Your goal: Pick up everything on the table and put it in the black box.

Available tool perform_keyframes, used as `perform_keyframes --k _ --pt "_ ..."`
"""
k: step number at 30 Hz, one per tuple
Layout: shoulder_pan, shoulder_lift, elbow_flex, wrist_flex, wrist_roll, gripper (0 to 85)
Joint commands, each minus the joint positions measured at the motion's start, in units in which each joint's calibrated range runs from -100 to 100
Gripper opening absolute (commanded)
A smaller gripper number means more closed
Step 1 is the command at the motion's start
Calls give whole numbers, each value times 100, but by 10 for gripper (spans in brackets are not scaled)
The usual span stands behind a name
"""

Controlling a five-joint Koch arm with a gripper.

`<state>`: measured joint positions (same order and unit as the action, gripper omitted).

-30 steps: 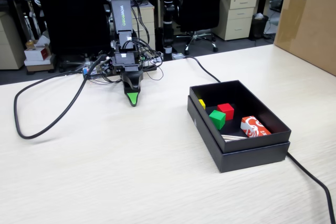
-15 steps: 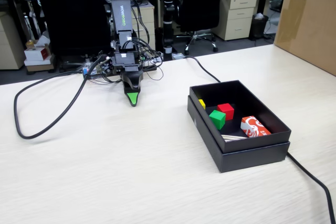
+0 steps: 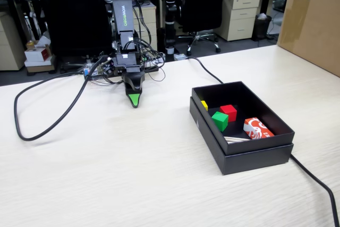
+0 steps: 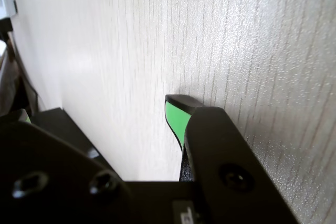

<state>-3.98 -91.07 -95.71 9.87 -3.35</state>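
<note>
The red cube (image 3: 228,112) lies inside the black box (image 3: 249,155) on the right of the pale table (image 3: 133,174). My gripper (image 3: 134,99) hangs tip-down on the table at the back, well left of the box, with nothing in it. In the wrist view one green-padded fingertip (image 4: 176,116) rests on the wood with its pad face bare. Bright table shows to its left, and the other jaw reaches far off to the left, so the gripper (image 4: 100,113) is open.
A green cube (image 3: 220,120), a yellow cube (image 3: 204,104) and a red-and-white packet (image 3: 257,128) share the box. A black cable (image 3: 48,126) loops at the left; another (image 3: 316,182) runs past the box. A brown carton (image 3: 313,22) stands at the back right.
</note>
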Motion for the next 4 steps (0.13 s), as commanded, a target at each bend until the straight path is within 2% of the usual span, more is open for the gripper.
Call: perform_keyframes --k 1,4 --pt "0 2 -85 -58 -20 500" --pt "0 2 -85 -58 -20 500"
